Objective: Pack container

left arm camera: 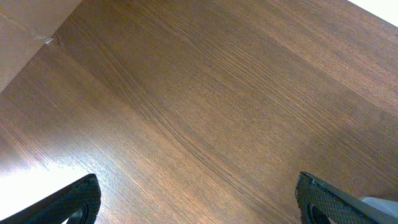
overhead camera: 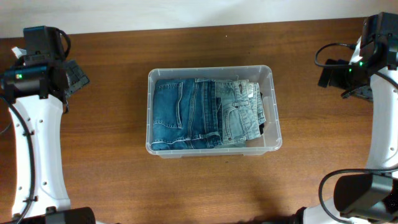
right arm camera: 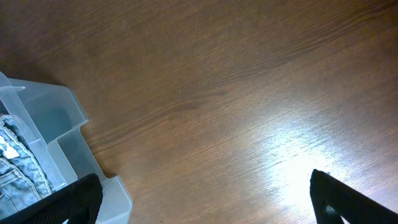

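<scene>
- Two pairs of folded jeans lie in the container [overhead camera: 211, 69], which sits at the middle of the table [overhead camera: 118, 180], well apart from both arms.
- Seen from overhead, its long axis runs side to side, with one short end toward each arm. Its open top faces up.
- One darker pair of jeans [overhead camera: 177, 115] fills the left part. The lighter pair of jeans [overhead camera: 241, 112] lies on the right, and the two touch along the middle.
- At the far left of the table, the left gripper [left arm camera: 199, 202] hangs over the wood with its fingers spread wide and nothing between them.
- At the far right, the right gripper [right arm camera: 208, 202] is also spread wide and holds nothing. Its wrist view catches one rounded corner of the container at the left edge, with a little denim showing inside.
</scene>
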Controlling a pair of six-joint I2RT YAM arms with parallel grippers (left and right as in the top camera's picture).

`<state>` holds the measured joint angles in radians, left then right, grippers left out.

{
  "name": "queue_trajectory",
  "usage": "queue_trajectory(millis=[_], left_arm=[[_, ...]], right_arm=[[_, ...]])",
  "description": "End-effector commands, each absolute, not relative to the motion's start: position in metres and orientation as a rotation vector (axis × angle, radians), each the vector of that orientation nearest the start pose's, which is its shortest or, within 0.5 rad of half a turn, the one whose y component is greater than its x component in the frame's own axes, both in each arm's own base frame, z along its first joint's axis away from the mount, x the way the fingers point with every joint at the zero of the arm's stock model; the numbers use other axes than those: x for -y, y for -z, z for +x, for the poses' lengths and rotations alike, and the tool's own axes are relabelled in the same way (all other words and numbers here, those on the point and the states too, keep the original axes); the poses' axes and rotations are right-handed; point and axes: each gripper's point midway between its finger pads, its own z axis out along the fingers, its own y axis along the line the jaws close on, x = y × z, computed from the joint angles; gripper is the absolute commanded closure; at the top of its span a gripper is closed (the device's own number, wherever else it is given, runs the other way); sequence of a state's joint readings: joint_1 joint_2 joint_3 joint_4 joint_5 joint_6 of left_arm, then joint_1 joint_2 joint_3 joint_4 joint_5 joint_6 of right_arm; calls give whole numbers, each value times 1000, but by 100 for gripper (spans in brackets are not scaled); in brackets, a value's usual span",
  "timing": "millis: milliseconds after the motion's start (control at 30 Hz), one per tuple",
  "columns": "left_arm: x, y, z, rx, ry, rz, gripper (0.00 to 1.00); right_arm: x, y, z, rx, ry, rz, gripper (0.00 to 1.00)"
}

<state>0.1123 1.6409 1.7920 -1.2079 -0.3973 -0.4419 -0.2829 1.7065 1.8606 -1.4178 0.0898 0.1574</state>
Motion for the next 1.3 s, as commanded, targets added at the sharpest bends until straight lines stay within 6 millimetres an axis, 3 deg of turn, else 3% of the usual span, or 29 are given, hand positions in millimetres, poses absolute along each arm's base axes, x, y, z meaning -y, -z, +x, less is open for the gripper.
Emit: queue_trajectory(millis=[0, 233, 367, 567, 600, 700, 800, 900, 1067, 1133, 1267], left_arm=[[-111, -279, 374, -2385, -397, -832, 1], [-111, -279, 374, -2385, -397, -832, 1], [-111, -279, 374, -2385, -397, -832, 0], [-111, -279, 374, -2385, -397, -832, 1], [-111, -279, 374, -2385, -397, -832, 1], [-111, -279, 374, -2385, -397, -832, 1], [-111, -279, 374, -2385, -397, -832, 0], [-111, -279, 374, -2385, -397, -832, 1], [-111, -279, 374, -2386, -398, -832, 1], [-111, -279, 374, -2385, -397, -832, 1], [-111, -279, 374, -2385, -397, -832, 1]], right_arm=[[120, -239, 343, -2758, 172, 656, 1], [119, -238, 343, -2762, 172, 654, 1], [112, -259, 336, -2703, 170, 625, 2], [85, -323, 325, -2490, 158, 499, 2], [70, -350, 322, -2387, 134, 435, 2], [41, -401, 315, -2193, 75, 317, 1], [10, -444, 297, -2030, -6, 203, 1], [-15, -470, 266, -1917, -88, 107, 2], [-24, -473, 210, -1790, -164, 42, 2], [-18, -454, 187, -1729, -166, 53, 2], [-10, -425, 171, -1623, -163, 79, 2]])
